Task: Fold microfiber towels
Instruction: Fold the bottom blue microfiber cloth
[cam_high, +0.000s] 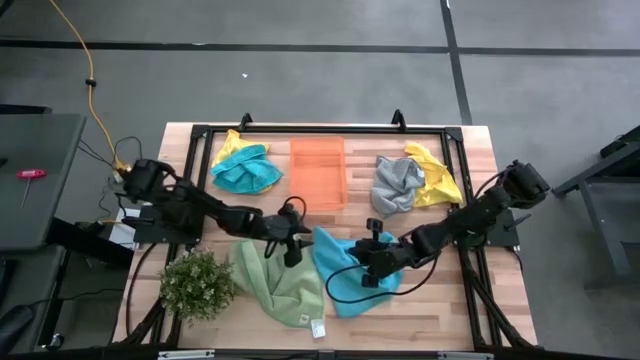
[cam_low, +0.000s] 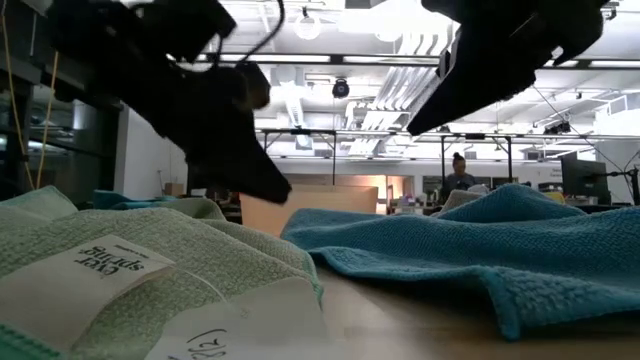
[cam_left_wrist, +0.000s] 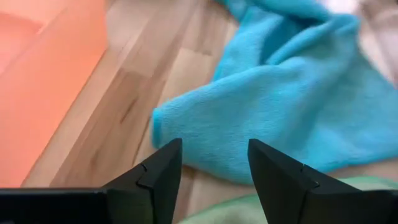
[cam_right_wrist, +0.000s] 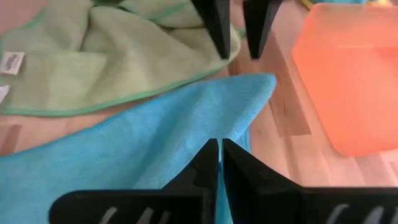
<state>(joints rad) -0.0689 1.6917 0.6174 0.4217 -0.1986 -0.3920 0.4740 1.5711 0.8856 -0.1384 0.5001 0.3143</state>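
Observation:
A teal-blue towel lies rumpled on the table's near middle, one corner pointing toward the orange bin. A light green towel with a white tag lies spread to its left. My left gripper is open and slants down just above that blue corner, near where the green and blue towels meet. My right gripper is shut with nothing between its fingers. It hovers over the blue towel's middle, and in the low view its tip stands clear above the cloth.
The orange bin stands at the far middle, just beyond both grippers. A teal and a yellow towel lie bunched at the far left, a grey one and a yellow one at the far right. A bushy plant stands near left.

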